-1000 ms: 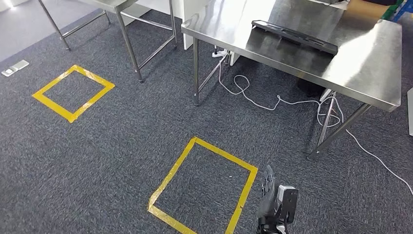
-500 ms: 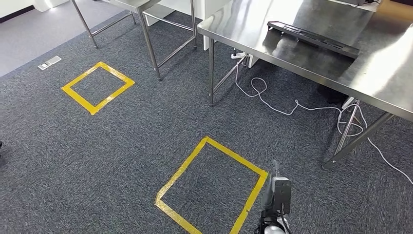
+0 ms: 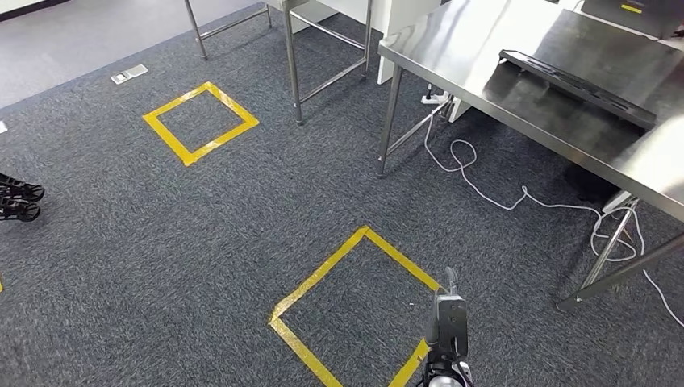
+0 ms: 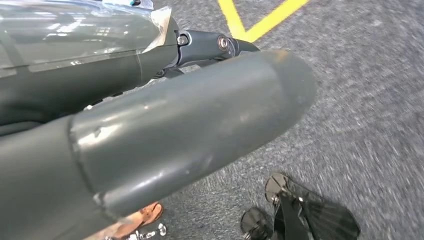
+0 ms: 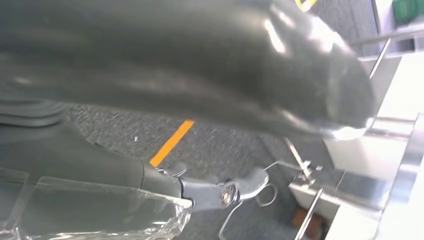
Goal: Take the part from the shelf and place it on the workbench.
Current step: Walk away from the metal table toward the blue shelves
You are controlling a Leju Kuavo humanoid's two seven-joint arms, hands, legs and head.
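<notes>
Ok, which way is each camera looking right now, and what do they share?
Head view: high on the body, facing forward and down at carpet, the steel workbench with a black part; right hand hanging low.
Left wrist view: behind the left hand, facing the carpet.
Right wrist view: behind the right hand, facing carpet and table legs.
Shared: the yellow tape square in all three.

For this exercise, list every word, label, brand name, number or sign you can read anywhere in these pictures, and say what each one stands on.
None can be read.
The yellow patch on a dark thing behind the workbench: too small to read.
The long black part on the workbench: no legible marking.
The yellow tape squares on the carpet: plain outlines, no writing.
The floor plate: no legible text.
Both wrist views: blurred, no lettering visible.
</notes>
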